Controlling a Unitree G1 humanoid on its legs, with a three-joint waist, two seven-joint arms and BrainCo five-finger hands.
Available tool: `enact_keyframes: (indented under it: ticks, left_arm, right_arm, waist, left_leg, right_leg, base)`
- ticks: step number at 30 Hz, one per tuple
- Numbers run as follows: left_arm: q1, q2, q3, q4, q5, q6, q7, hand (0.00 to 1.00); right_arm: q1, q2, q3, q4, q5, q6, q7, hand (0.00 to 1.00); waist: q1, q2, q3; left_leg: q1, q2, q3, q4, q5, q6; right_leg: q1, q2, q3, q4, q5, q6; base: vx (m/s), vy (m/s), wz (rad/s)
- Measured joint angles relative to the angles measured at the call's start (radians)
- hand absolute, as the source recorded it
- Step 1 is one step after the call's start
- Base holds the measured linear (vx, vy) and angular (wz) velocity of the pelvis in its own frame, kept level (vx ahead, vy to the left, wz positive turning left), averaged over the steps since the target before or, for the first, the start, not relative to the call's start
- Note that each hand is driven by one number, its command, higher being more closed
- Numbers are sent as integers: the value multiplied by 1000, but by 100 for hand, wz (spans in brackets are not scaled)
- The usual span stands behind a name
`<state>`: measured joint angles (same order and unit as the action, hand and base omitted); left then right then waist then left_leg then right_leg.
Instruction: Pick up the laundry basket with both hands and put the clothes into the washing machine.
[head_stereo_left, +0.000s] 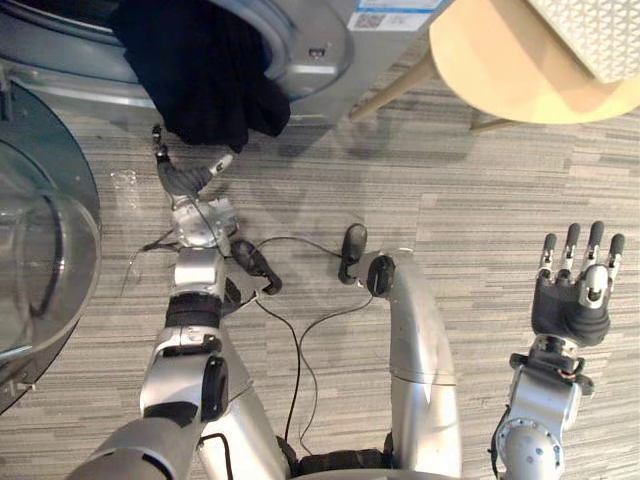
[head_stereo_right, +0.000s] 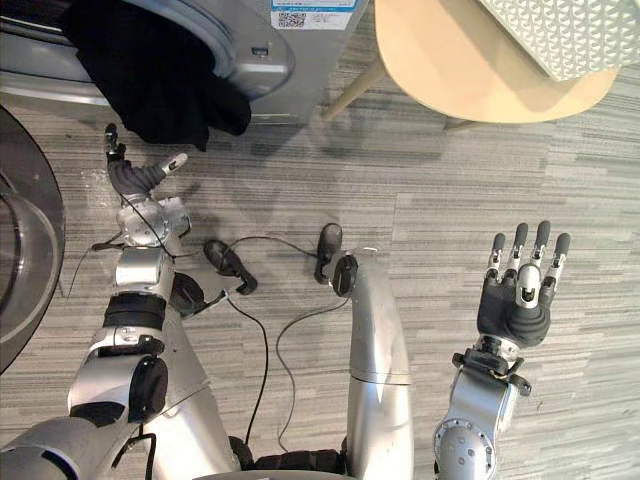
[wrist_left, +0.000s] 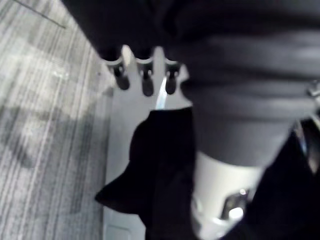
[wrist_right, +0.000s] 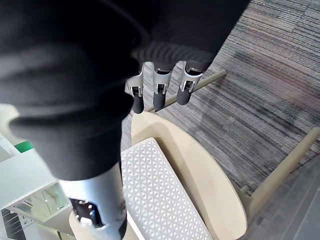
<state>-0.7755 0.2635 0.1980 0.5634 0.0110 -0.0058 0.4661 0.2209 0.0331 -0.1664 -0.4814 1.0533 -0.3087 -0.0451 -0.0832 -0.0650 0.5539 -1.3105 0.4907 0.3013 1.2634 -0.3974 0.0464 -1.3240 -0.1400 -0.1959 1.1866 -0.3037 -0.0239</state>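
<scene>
Black clothes (head_stereo_left: 200, 70) hang out of the drum opening of the grey washing machine (head_stereo_left: 320, 50) at the top left. My left hand (head_stereo_left: 183, 180) is open just below the hanging cloth, fingers spread and pointing up at it, holding nothing; its fingers (wrist_left: 145, 75) show straight in the left wrist view, with the black cloth (wrist_left: 155, 170) past them. The white patterned laundry basket (head_stereo_left: 590, 35) stands on a round wooden table (head_stereo_left: 500, 70) at the top right. Low on the right, my right hand (head_stereo_left: 570, 305) is open and apart from the basket, with fingers (wrist_right: 159, 85) straight.
The washer's round glass door (head_stereo_left: 40, 250) stands swung open at the left edge. The table's wooden legs (head_stereo_left: 390, 95) slant down beside the machine. Grey striped floor (head_stereo_left: 450, 200) lies between the machine, the table and my hands.
</scene>
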Motion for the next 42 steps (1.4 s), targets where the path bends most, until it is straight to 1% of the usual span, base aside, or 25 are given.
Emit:
enact_keyframes:
  ticks: [2,5,6,7,8,10,13,14,15,16,17,21,25,28,29,31,32,34,35,36,37,39,40,41,42]
  left_arm:
    - [-52,25,-9,46,-2,1,-8,0]
    - [-130,55,-24,98,-21,7,-10,0]
    - [-160,68,-33,113,-27,25,-2,0]
    - [-171,84,-39,122,-30,31,-7,0]
    - [-179,100,-45,123,-31,33,-7,100]
    - [-190,119,-50,113,-39,27,23,100]
    - [-214,163,-80,115,-40,45,17,100]
    - [-239,177,-79,119,-50,58,17,100]
    - [-256,185,-81,126,-56,65,17,100]
    - [-265,188,-81,134,-63,67,16,100]
    - [-279,195,-81,144,-89,70,17,100]
    - [-287,219,-81,144,-131,82,20,100]
    - [-302,220,-82,141,-183,84,27,100]
    - [-301,215,-86,105,-281,84,40,100]
    - [-298,214,-85,94,-296,84,41,100]
    - [-239,213,-88,1,-327,84,42,100]
    - [-196,213,-88,-78,-349,83,41,100]
    - [-159,221,-77,-165,-355,67,40,100]
    - [-147,235,-71,-220,-373,23,38,100]
    - [-149,266,-69,-282,-386,-27,33,100]
    - [-154,289,-68,-310,-403,-53,28,100]
    - [-232,375,-66,-345,-442,-124,6,100]
    - [-279,408,-66,-345,-477,-140,-6,100]
    - [-301,424,-69,-344,-490,-136,-8,100]
    - [-310,440,-97,-290,-526,-125,-15,100]
  right_arm:
    - [-9,0,1,0,9,0,0,0]
    - [-10,0,1,0,20,0,-1,0]
    - [-10,0,1,0,21,0,-1,0]
    - [-11,0,2,0,25,0,0,0]
    - [-12,0,3,0,28,0,0,0]
    - [-15,1,4,0,34,0,0,0]
    - [-20,1,8,2,35,0,1,0]
    - [-20,1,8,8,35,0,1,0]
    - [-20,3,9,12,36,0,1,0]
    - [-20,3,9,15,36,0,1,0]
    - [-20,4,9,23,36,0,2,0]
    - [-17,4,8,36,35,1,2,0]
    - [-15,5,8,51,34,1,2,0]
    - [-14,6,8,71,33,1,1,0]
    - [-14,6,8,71,33,1,1,0]
    - [-12,6,7,70,31,1,1,0]
    - [-4,6,7,71,30,1,1,0]
    - [-4,6,6,73,30,3,1,0]
    - [-3,6,6,73,26,3,1,0]
    - [-4,6,6,74,19,6,1,0]
    - [-3,5,5,74,16,6,1,0]
    - [-3,0,-2,75,16,7,1,0]
    - [-3,-4,-5,75,16,7,1,0]
    - [-3,-6,-5,75,15,8,1,0]
    - [-3,-10,-5,75,14,10,3,0]
  waist:
    - [-13,-6,0]
    - [-22,-14,0]
    - [-24,-16,0]
    - [-25,-21,1]
    - [-28,-25,0]
    - [-33,-28,0]
    - [-40,-33,0]
    - [-43,-37,0]
    - [-43,-38,0]
    - [-43,-38,0]
    - [-48,-39,0]
    - [-67,-40,-1]
    - [-68,-40,-1]
    - [-68,-40,-1]
    - [-68,-40,-1]
    - [-69,-40,-1]
    - [-66,-40,-1]
    - [-60,-40,-1]
    - [-56,-40,-1]
    - [-56,-40,-1]
    - [-57,-40,-2]
    - [-48,-38,-2]
    - [-40,-37,-3]
    - [-38,-35,-4]
    - [-40,-33,-5]
  left_leg:
    - [-20,8,1,11,-5,9]
    - [-43,18,4,21,-12,19]
    - [-55,25,4,26,-14,21]
    - [-62,31,6,29,-15,23]
    - [-74,33,7,30,-15,23]
    - [-102,37,7,34,-15,23]
    - [-129,52,7,46,-20,22]
    - [-144,55,9,50,-20,22]
    - [-155,66,11,60,-25,29]
    - [-158,70,11,65,-27,33]
    - [-160,70,17,68,-29,37]
    - [-162,70,31,73,-35,46]
    - [-162,70,41,69,-37,50]
    - [-160,65,50,64,-37,50]
    - [-158,64,52,64,-37,51]
    - [-144,56,62,63,-33,57]
    - [-130,49,64,63,-33,57]
    - [-109,48,65,55,-33,57]
    - [-78,46,71,42,-31,54]
    - [-43,39,77,22,-25,47]
    - [-24,33,79,8,-22,42]
    - [57,20,104,-71,-2,18]
    - [97,14,119,-118,16,13]
    - [116,11,125,-139,23,10]
    - [150,-2,134,-178,37,5]
  right_leg:
    - [-18,3,0,3,1,0]
    - [-42,11,3,3,5,2]
    - [-52,17,5,2,8,2]
    - [-62,20,5,2,9,2]
    - [-74,22,5,1,11,3]
    - [-102,25,7,0,16,2]
    - [-127,37,10,-2,18,4]
    - [-142,40,12,-2,19,4]
    - [-153,48,15,-2,19,4]
    - [-158,52,18,0,19,4]
    - [-164,53,25,1,19,4]
    - [-172,53,37,-3,20,7]
    - [-172,52,42,-14,21,9]
    - [-173,50,48,-19,30,14]
    - [-173,49,49,-19,31,15]
    - [-173,40,58,-9,48,16]
    - [-169,30,59,1,64,21]
    - [-149,30,58,1,64,21]
    - [-125,28,57,-5,64,20]
    - [-93,26,57,-21,64,20]
    - [-75,25,57,-32,66,18]
    - [4,25,42,-117,70,11]
    - [45,24,31,-169,76,6]
    - [66,25,25,-193,80,6]
    - [100,24,22,-231,95,6]
  base:
    - [5,-16,-13]
    - [-18,-11,-17]
    - [-42,-12,-19]
    - [-39,-12,-19]
    - [-46,-11,-15]
    - [-56,-8,-12]
    - [-67,6,-19]
    - [-82,19,-22]
    - [-81,20,-25]
    - [-63,24,-20]
    - [-49,21,-11]
    - [-67,27,-5]
    - [-73,24,-3]
    - [-67,24,1]
    - [-62,22,6]
    - [-54,15,12]
    - [-38,5,14]
    - [-38,-6,15]
    - [-73,-29,20]
    - [-80,-31,17]
    - [-76,-27,13]
    - [-107,-34,0]
    - [-119,-45,-7]
    - [-84,-41,1]
    - [-60,-31,6]
